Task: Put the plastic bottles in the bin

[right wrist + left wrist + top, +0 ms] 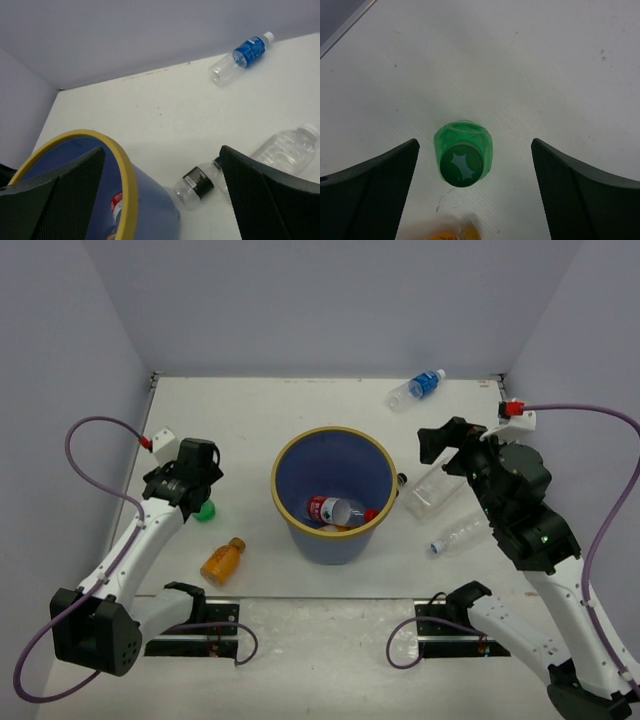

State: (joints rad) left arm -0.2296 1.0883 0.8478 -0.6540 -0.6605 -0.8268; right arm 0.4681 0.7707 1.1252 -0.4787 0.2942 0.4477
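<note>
Bench [250, 410] top is white and matte, with small dark specks and faint scuffs showing in the wrist views. Plain pale lavender-grey walls [330, 300] close it in at the back and on both sides. Bin [330, 545], blue with a yellow rim, stands mid-bench between the two arms. Inside it lies a clear bottle with a red label [333, 509], with something orange under it that I cannot make out. Left tool [475, 145] is spread wide and points down over the green bottle [463, 150], which stands upright left of the bin. Its fingers [380, 190] sit on either side of the bottle, apart from it, holding nothing. Orange bottle [222, 560] lies on its side near the green one, closer to the front edge. Right tool [162, 149] is also spread wide and empty, hanging over the bench just right of the bin. Below it, a clear bottle with a dark label [197, 182] lies close beside the bin's wall, and a plain clear bottle [287, 150] lies further right. Blue-label bottle [418, 388] lies on its side near the back wall, right of centre.
</note>
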